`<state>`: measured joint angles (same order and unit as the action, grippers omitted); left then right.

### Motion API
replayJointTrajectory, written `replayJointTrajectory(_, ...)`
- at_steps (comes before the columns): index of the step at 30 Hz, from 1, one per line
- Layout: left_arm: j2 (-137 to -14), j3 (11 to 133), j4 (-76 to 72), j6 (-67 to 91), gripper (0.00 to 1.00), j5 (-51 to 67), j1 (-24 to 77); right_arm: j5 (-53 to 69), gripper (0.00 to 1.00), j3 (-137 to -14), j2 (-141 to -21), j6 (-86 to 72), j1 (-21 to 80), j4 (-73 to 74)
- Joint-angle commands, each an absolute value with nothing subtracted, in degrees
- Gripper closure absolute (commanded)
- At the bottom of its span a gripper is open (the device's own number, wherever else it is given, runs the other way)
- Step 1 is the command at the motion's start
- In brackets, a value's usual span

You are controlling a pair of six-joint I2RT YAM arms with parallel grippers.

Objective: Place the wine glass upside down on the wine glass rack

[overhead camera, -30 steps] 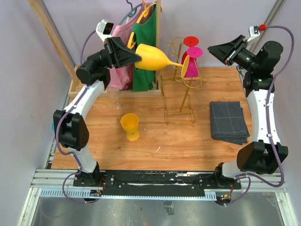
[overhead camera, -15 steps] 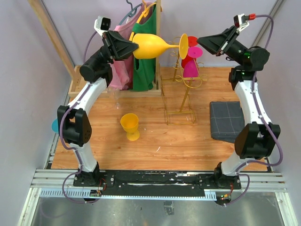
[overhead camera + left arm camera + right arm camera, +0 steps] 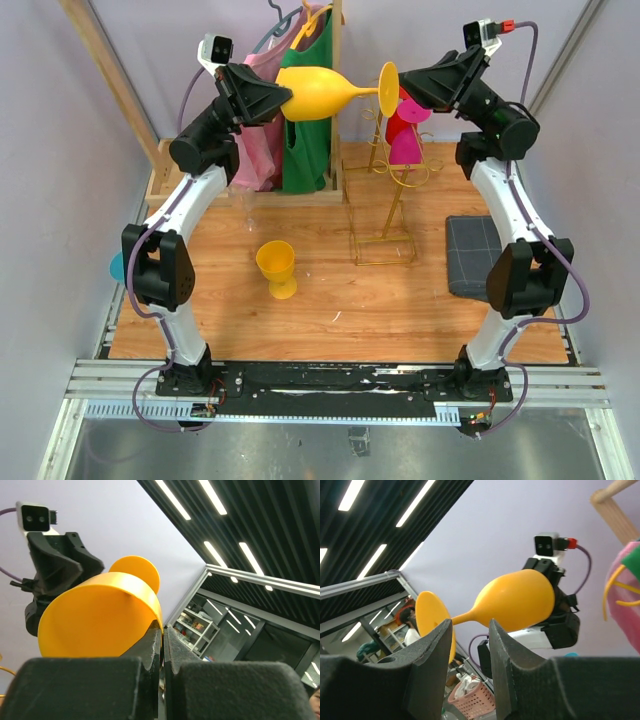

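Note:
My left gripper [image 3: 283, 98] is shut on the rim of a yellow wine glass [image 3: 320, 92] and holds it sideways, high above the table, foot pointing right. The rim shows pinched between the fingers in the left wrist view [image 3: 150, 612]. My right gripper [image 3: 408, 92] is open and sits just right of the glass's foot, facing it. In the right wrist view the glass [image 3: 520, 600] lies beyond the open fingers [image 3: 507, 650]. The gold wire wine glass rack [image 3: 385, 215] stands below on the table, with a red glass [image 3: 407, 90] and a magenta glass [image 3: 405, 140] hanging on it.
A second yellow glass [image 3: 277, 268] stands upright on the wooden table [image 3: 330, 300]. A folded grey cloth [image 3: 472, 260] lies at the right. A wooden clothes rack [image 3: 336, 60] with pink and green garments stands at the back.
My left gripper has lifted the yellow glass higher and turned it level. My right arm has swung left and up, bringing its open gripper close to the glass's foot.

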<state>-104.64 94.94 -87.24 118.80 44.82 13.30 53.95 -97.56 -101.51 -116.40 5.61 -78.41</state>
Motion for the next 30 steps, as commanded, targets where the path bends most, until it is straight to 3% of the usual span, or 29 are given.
replayJointTrajectory(1,-103.59,95.36,-102.2,123.83,1.0,43.69,12.98,52.2,0.63,-101.21,-101.34,-119.18,8.24,-84.27)
replayJointTrajectory(19,-104.58,95.68,-102.18,123.65,1.0,40.53,12.98,53.23,0.66,-101.02,-100.91,-118.35,12.31,-83.78)
replayJointTrajectory(27,-105.09,95.06,-102.19,124.0,1.0,40.3,13.01,53.09,0.98,-100.1,-100.24,-118.07,12.4,-83.68)
replayJointTrajectory(30,-104.99,94.73,-102.21,123.99,0.92,40.54,13.01,52.89,0.99,-100.34,-100.03,-117.87,12.4,-83.73)
